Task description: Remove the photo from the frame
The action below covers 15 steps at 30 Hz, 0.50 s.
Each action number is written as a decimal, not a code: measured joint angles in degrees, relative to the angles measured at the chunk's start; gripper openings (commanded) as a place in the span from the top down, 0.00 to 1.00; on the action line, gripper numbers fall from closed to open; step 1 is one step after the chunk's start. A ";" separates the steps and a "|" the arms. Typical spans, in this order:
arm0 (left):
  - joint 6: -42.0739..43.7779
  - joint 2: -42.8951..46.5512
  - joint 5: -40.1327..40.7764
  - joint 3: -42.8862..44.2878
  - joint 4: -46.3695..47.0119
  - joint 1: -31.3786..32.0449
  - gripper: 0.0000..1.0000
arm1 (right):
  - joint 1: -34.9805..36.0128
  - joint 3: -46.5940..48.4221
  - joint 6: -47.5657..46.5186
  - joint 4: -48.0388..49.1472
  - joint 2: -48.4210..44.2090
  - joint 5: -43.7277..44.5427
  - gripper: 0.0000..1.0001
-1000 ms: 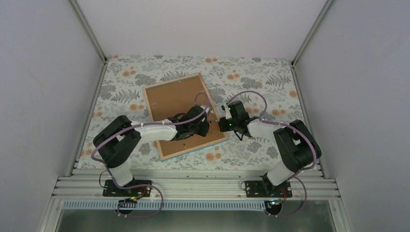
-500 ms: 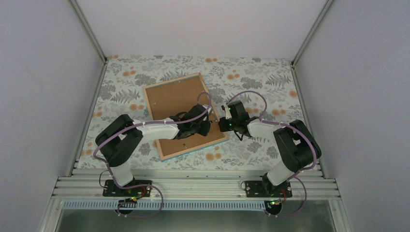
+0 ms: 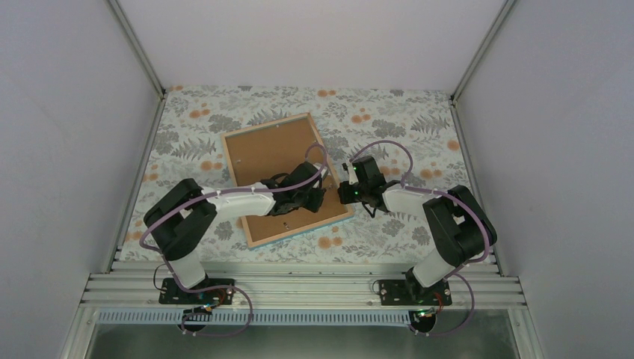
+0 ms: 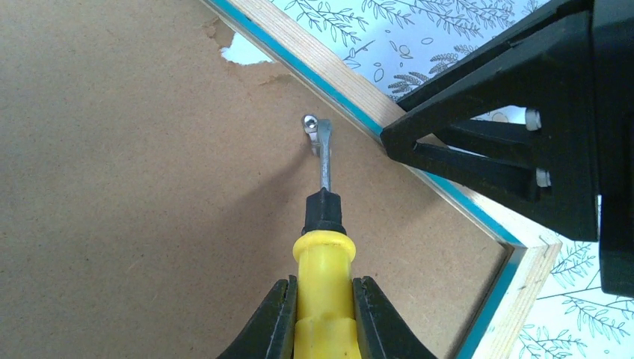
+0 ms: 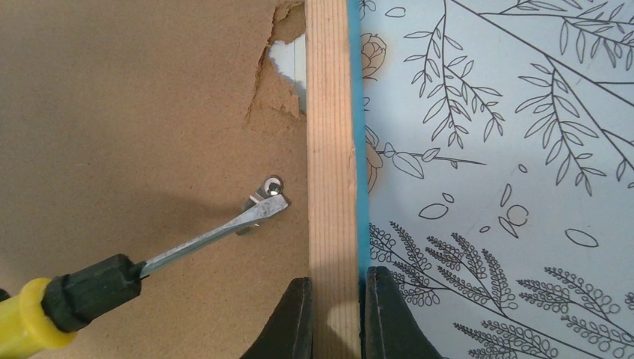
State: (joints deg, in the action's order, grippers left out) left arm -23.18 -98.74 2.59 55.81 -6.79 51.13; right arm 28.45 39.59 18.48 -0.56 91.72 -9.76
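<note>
On floral table (image 3: 419,112) — frame (image 5: 329,112) face-down, backing (image 4: 149,187) torn; left gripper (image 4: 323,288) clenches screwdriver (image 4: 323,254), right gripper (image 5: 338,284) pinches frame.

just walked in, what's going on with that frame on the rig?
The turquoise-bordered picture frame with a light wood rim lies face down on the floral table cover, brown backing board up. The right tool is clamped on the rim. The left tool holds a yellow-handled flat screwdriver, its blade on a small metal retaining tab near that rim. The backing is still in; the photo is out of sight.
</note>
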 measured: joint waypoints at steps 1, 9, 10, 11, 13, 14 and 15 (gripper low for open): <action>0.13 0.09 0.15 0.00 -0.22 0.07 0.97 | 0.00 0.00 0.00 0.00 0.00 0.00 0.96; 0.50 1.75 1.95 -0.26 -2.29 0.15 0.98 | 0.00 0.00 0.00 0.00 0.00 0.00 0.96; 0.48 2.29 2.21 -0.44 -2.75 0.15 0.98 | 0.00 0.00 0.00 -0.02 0.00 0.00 0.96; 0.48 2.86 2.45 -0.72 -3.06 0.15 0.98 | 0.00 0.00 0.00 -0.02 0.00 0.00 0.96; 0.46 4.37 3.08 -1.51 -3.63 0.11 0.98 | 0.00 0.00 0.00 -0.02 0.00 -0.02 0.96; 0.44 5.16 3.32 -1.88 -3.78 0.11 0.98 | 0.00 0.00 0.00 -0.04 0.00 -0.04 0.96; 0.39 6.03 3.50 -2.25 -3.93 0.11 0.97 | 0.00 0.00 0.00 -0.04 0.00 -0.09 0.96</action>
State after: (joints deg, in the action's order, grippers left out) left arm -22.79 -92.71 6.09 53.56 -10.72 51.24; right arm 28.45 39.59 18.48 -0.60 91.72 -9.85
